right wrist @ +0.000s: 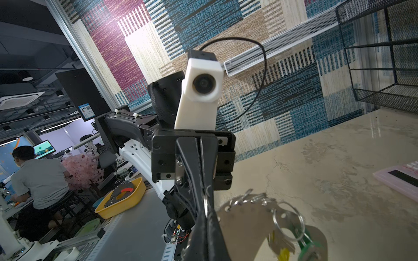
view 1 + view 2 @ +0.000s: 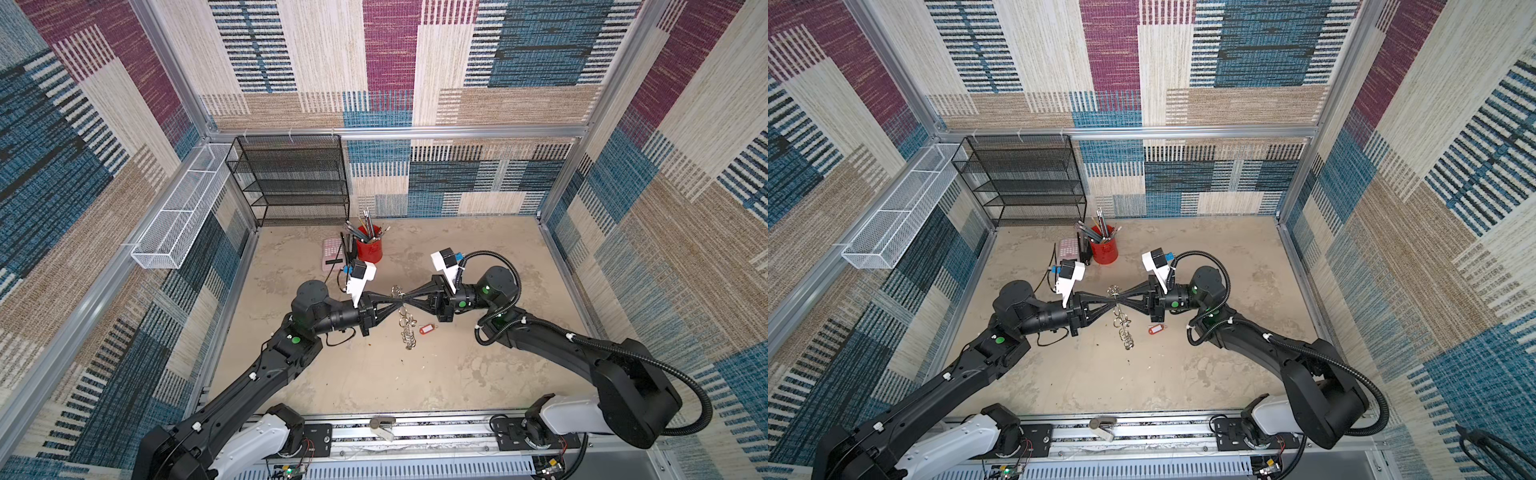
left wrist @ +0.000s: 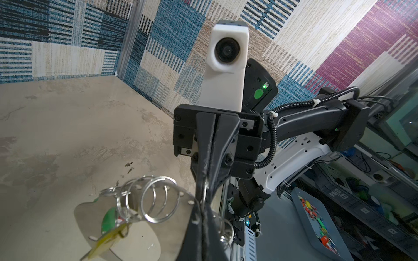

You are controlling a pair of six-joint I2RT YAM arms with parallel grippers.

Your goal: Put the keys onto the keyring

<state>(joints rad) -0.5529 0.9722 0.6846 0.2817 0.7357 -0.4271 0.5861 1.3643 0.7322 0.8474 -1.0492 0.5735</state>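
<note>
- Meeting tip to tip above the counter (image 2: 374, 374), the left end effector (image 2: 397, 297) and right end effector (image 2: 408, 297) are each clenched on the keyring (image 2: 406, 328), seen in both top views.
- The wrist views show both pairs of jaws closed on split rings at the grey band's edge. Keys with a green tag (image 3: 108, 219) and a yellow tag (image 3: 101, 246) hang from other rings.
- From the pinch, the keyring's long axis runs toward the robot's bases.
- The red-tagged key (image 2: 424, 330) lies loose on the counter just beside the keyring, on the right arm's side. It lies crosswise to the keyring's axis and apart from both end effectors.
- The right arm is nearer that key. With both end effectors occupied, 1 would likely have to let go before reaching down for it.
- A red pen cup (image 2: 370, 249), pink calculator (image 2: 332, 253) and black mesh rack (image 2: 291, 183) stand well beyond the keyring, clear of that path.
</note>
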